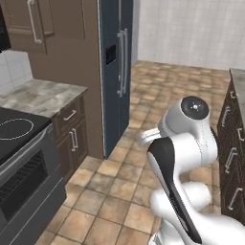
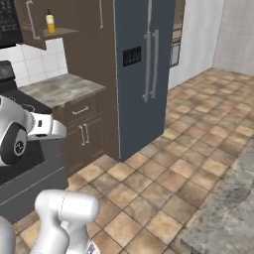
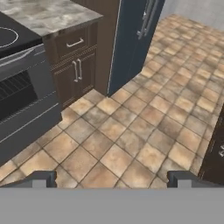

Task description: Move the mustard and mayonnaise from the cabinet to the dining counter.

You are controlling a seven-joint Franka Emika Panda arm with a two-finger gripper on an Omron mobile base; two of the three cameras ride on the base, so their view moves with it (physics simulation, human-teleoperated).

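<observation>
Many tan floor tiles (image 3: 131, 131), small marble worktop (image 1: 40, 95), dark fridge (image 2: 144, 64)

Mustard (image 2: 50, 22): slim yellow bottle, dark nozzle cap, upright on cabinet (image 2: 34, 22) shelf, upper left of right base view. Cabinet: dark brown, door open. Dining counter (image 2: 225, 213): grey-brown marble top, lower right.

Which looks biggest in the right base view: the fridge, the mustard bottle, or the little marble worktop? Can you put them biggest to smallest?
1. The fridge: by far the biggest, tall and dark blue-grey.
2. The marble worktop: a much smaller grey slab beside the fridge.
3. The mustard: tiny, a yellow bottle up in the open cabinet. It also stands far from the camera.
</observation>
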